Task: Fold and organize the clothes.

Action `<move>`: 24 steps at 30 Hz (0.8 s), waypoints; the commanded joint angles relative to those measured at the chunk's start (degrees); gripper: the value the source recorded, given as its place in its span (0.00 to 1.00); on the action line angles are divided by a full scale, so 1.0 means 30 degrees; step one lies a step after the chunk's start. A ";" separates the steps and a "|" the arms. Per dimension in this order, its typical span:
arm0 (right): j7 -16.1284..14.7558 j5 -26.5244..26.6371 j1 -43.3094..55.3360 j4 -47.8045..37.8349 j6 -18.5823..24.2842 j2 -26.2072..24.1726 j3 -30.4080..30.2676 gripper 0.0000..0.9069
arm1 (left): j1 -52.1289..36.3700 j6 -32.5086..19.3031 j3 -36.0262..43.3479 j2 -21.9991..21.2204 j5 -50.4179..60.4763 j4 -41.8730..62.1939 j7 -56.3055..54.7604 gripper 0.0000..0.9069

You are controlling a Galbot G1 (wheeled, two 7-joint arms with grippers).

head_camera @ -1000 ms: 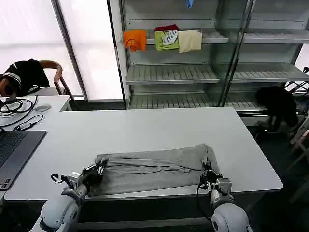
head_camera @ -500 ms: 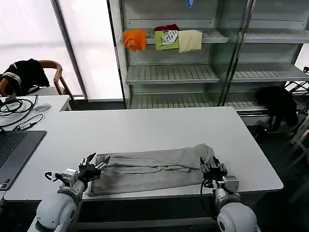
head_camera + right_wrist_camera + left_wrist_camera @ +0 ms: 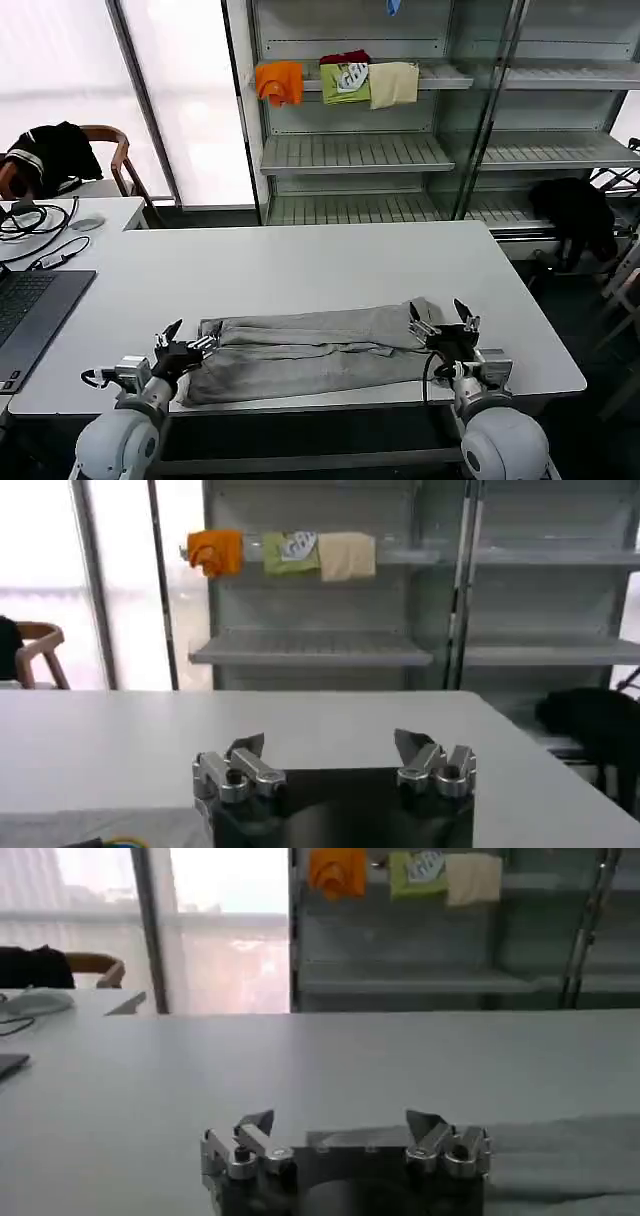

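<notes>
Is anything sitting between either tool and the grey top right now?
Nothing visible. The left tool and right tool, both open, flank the ends of the folded grey top on the table.

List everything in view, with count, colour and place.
grey top: one, light grey, folded into a long strip at the table's near edge
table: one, white, centre
laptop: one, dark, far left
cables: black, on the left desk
chair: one, wooden, black garment draped over it
shelves: grey, behind the table
hung garments: orange, green, cream, upper shelf
black garment: one, right of the shelves
left gripper: open, at the strip's left end
right gripper: open, at its right end
</notes>
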 commanded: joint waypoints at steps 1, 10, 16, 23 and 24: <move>0.0018 0.0256 0.0149 0.0001 0.0062 -0.0150 -0.0061 1.00 | 0.0339 -0.0035 -0.0411 -0.1343 0.0213 -0.0029 -0.0069 1.00; 0.0048 0.0268 0.0025 -0.0080 0.0071 0.0017 -0.0132 1.00 | 0.0129 0.0063 -0.0108 -0.1364 0.0286 0.0282 0.0027 1.00; 0.0044 0.0256 -0.0225 -0.0042 0.0109 0.0000 -0.0059 1.00 | -0.0028 -0.0032 -0.0104 -0.1152 0.0288 0.0805 0.0145 1.00; 0.0058 0.0209 -0.0381 0.0041 0.0074 0.0100 -0.0080 1.00 | 0.0032 -0.0213 -0.0070 -0.1084 0.0443 0.1233 0.0318 1.00; 0.0060 0.0208 -0.0383 0.0047 0.0074 0.0115 -0.0075 1.00 | 0.0051 -0.0216 -0.0054 -0.1063 0.0451 0.1267 0.0331 1.00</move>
